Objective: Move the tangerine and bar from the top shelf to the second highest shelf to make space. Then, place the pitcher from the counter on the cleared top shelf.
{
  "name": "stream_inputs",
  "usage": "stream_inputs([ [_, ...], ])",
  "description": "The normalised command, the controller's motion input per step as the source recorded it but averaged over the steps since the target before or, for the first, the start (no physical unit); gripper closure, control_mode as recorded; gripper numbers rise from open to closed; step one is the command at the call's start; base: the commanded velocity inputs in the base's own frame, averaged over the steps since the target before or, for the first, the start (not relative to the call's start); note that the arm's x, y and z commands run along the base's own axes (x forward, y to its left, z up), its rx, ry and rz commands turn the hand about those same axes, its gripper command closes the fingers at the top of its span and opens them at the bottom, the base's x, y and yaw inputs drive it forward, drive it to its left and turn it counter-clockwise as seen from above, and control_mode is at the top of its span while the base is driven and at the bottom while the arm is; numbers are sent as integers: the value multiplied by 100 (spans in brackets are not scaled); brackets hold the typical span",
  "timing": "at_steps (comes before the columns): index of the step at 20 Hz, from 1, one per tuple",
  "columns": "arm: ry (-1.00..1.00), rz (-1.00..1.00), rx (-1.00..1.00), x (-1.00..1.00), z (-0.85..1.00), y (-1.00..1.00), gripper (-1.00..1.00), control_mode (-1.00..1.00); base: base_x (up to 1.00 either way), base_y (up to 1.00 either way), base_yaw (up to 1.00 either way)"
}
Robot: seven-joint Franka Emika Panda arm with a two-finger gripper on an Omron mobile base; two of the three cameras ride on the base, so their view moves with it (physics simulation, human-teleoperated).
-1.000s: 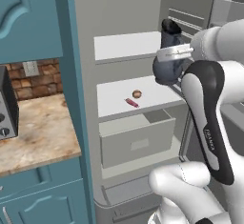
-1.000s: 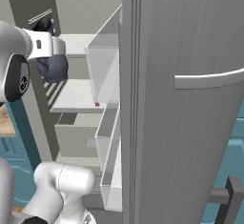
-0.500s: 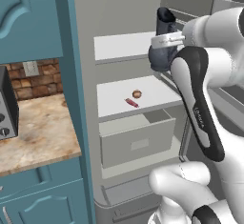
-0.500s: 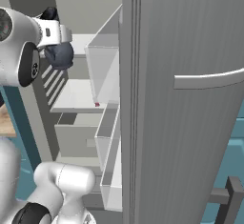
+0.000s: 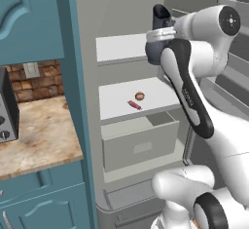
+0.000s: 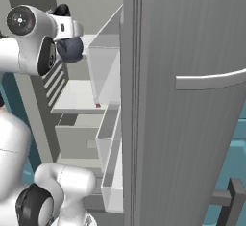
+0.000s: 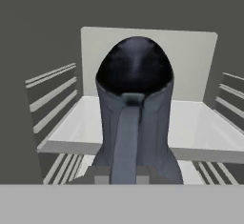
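My gripper (image 7: 122, 175) is shut on the handle of the dark blue-grey pitcher (image 7: 136, 99), which stands upright in it. In the left base view the pitcher (image 5: 156, 47) hangs at the front right edge of the white top shelf (image 5: 119, 47), its base still a little below the board. The shelf (image 7: 200, 127) lies bare behind the pitcher in the hand view. On the second highest shelf (image 5: 116, 101) sit the tangerine (image 5: 139, 96) and the red-pink bar (image 5: 133, 105), side by side. The right base view has the pitcher (image 6: 71, 49) under my white hand and the bar (image 6: 97, 106) as a red speck. The counter (image 5: 39, 135) is at the left.
A grey drawer (image 5: 141, 143) sits pulled out below the shelves. The open fridge door (image 6: 192, 100) with its bins (image 6: 108, 71) stands close on the right. A teal cabinet (image 5: 34, 18) hangs over the counter, and a dark appliance (image 5: 7, 111) stands on it.
The arm has lifted the pitcher and carried it left, from beside the second shelf's level up to the front of the top shelf. The tangerine and bar have not moved.
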Motion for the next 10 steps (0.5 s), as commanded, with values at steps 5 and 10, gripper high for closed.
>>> stream_inputs([
  [5, -4, 0, 0, 61, 2, -1, 100, -100, 0, 0, 0],
  [10, -2, 0, 0, 63, 0, -3, 100, -100, 0, 0, 0],
])
